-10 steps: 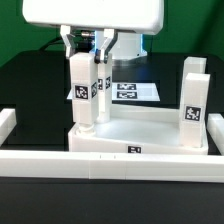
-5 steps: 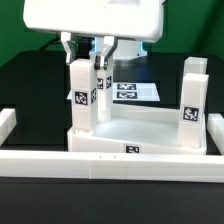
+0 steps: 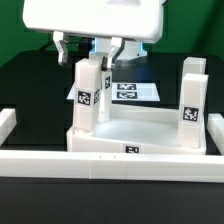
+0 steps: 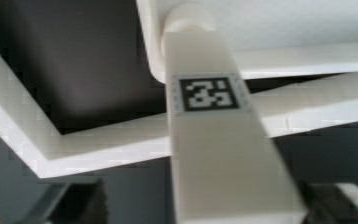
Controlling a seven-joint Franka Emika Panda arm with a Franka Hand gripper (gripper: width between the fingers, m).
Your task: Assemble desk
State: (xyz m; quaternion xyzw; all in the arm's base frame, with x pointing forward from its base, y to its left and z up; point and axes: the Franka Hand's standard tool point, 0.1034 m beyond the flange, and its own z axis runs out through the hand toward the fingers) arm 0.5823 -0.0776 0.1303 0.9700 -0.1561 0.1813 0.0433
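Exterior view, pincer [image 3: 88,47]: spread, hanging above the left leg [image 3: 87,95], fingers apart from it.
Leg: upright in desk top [image 3: 140,128] corner.
Nearby: second leg [image 3: 192,100], marker board [image 3: 132,91], border rail [image 3: 110,165].

My hand housing [image 3: 95,20] is a broad white block with rounded corners and a smooth, plain face, and it fills the upper part of the exterior view. Below it, my gripper [image 3: 90,47] has two light grey fingers [image 3: 62,48] with darker shading along their inner edges. A patch of blue shows between them, close under the housing. In the wrist view, my fingertips [image 4: 73,203] appear as blurred dark grey blocks at the frame edge.
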